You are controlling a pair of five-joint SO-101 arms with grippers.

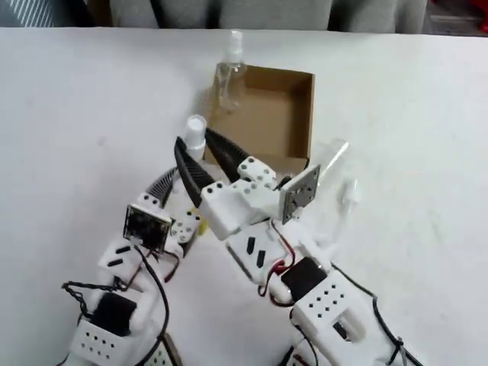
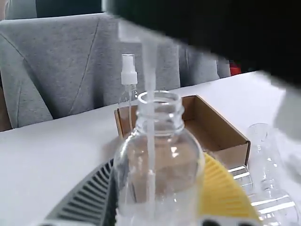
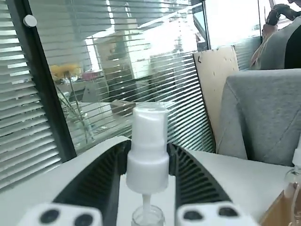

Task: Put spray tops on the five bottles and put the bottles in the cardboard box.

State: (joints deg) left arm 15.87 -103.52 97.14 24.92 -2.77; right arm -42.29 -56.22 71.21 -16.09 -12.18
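The right tool [image 3: 147, 162] pinches a white spray top [image 3: 149, 127] between its black fingers. The top's tube hangs down into the open neck of a clear bottle [image 2: 160, 155]. The left tool [image 2: 157, 200] clamps that bottle upright, just beside the cardboard box [image 1: 309, 114]. A capped bottle [image 1: 229, 76] stands at the box's far corner. A third bottle [image 1: 332, 156] lies on the bench [image 1: 91, 91] beside the box.

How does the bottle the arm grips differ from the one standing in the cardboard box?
The gripped bottle has an open neck, a spray top above it with its tube dipped in; the bottle in the box already wears its top. The first sits between jaws; the second stands free inside the box. Both are clear and upright.
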